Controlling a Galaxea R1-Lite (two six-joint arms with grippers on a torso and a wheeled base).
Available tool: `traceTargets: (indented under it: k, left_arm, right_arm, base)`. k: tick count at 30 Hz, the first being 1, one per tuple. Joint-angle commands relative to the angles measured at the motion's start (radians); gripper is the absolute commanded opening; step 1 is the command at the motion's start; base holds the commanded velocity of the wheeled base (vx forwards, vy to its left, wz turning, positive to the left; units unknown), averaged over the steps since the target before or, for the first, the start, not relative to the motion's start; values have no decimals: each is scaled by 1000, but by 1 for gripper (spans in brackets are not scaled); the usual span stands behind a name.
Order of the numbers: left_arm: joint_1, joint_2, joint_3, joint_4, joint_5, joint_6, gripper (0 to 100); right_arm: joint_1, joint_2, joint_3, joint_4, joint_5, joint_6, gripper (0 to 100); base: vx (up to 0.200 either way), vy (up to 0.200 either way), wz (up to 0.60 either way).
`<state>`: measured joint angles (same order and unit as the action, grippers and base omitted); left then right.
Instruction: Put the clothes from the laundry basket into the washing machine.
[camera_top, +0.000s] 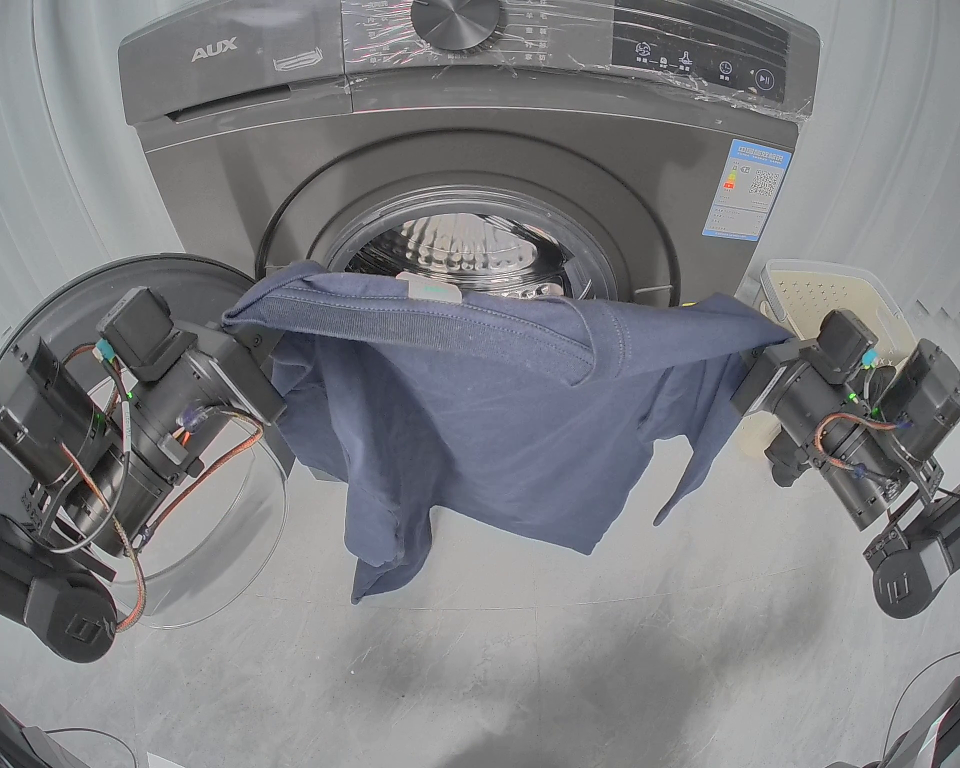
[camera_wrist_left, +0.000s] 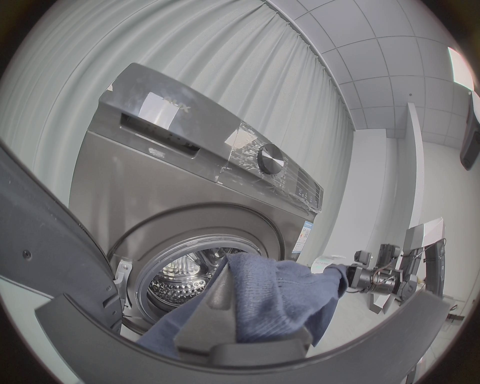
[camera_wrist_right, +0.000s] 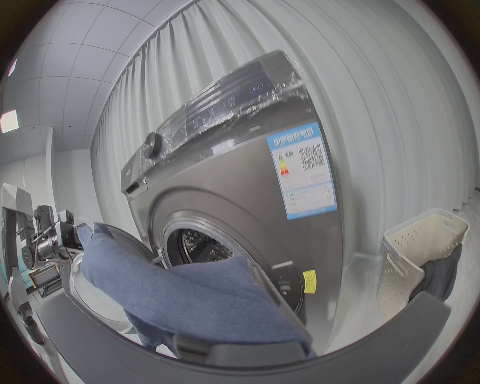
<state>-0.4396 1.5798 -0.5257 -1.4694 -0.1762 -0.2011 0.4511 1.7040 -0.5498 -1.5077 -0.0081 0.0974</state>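
The left gripper (camera_top: 248, 338) is clamped on one end of the shirt (camera_top: 480, 400), just above the open door (camera_top: 60, 300). The shirt hangs stretched between the arms across the front of the drum (camera_top: 470, 250) mouth, its tail drooping well below the rim. The right gripper (camera_top: 762, 365) is closed on the other end, near the basket (camera_top: 840, 290), which holds more dark cloth. The span looks wider than the mouth, so both grippers should draw inward while pushing far into the drum. They should rise enough that the tail clears the lower lip, and let go only once deep inside. The left arm needs care around the door.
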Motion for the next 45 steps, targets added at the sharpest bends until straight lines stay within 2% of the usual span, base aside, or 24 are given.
traceTargets:
  k: [1,6,10,24,25,29,31,34,37,44,45]
  left_arm:
    - [-16,-27,0,14,1,28,0]
    - [-8,-17,4,14,4,38,0]
    - [-8,-17,6,15,4,38,0]
    - [-22,3,21,15,3,40,0]
    - [-59,8,24,15,1,42,0]
    - [-90,51,27,12,-36,42,0]
    - [-88,82,53,-8,-54,42,0]
    - [-82,106,46,-40,-66,29,0]
    - [-90,141,-34,-51,-48,28,0]
    - [-91,158,-56,-74,-23,29,0]
    - [-91,154,-60,-74,-23,29,0]
  right_arm:
    - [1,-78,-18,21,10,-4,0]
    - [-5,-89,-25,29,8,-4,0]
    - [-14,-104,-52,37,10,-4,0]
    - [-12,-109,-50,52,7,-4,0]
    - [-6,-107,-42,55,3,-4,0]
    - [-12,-83,-32,96,-26,8,0]
    - [-3,-64,-6,101,-47,11,0]
    - [14,-37,28,101,-44,13,0]
    - [81,-15,74,101,-50,13,0]
    - [138,151,145,90,-55,28,0]
    - [153,166,162,90,-52,28,100]
  base:
    - [0,0,0]
    - [0,0,0]
    - [0,0,0]
    - [0,0,0]
    - [0,0,0]
    - [0,0,0]
    - [0,0,0]
    - [0,0,0]
    - [0,0,0]
    - [0,0,0]
    - [0,0,0]
